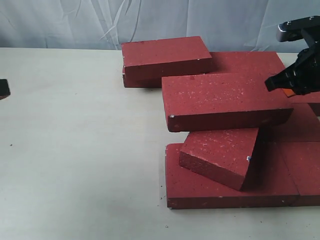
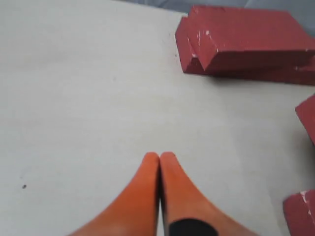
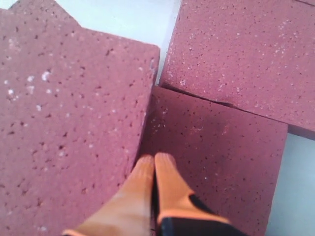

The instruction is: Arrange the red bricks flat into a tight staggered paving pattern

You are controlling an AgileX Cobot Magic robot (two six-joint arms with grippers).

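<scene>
Right claw, fingers together, at stacked brick's end, centre-right: probably levelling; you next push it flat.

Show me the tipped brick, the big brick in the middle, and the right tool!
tipped brick [image 1: 222, 150], exterior view, top face.
big brick [image 1: 220, 95], exterior view, top face.
right tool [image 3: 154, 160], right wrist view, between its orange tips.

red bricks: dark red, pale-speckled | fingers: orange | table: cream
</scene>
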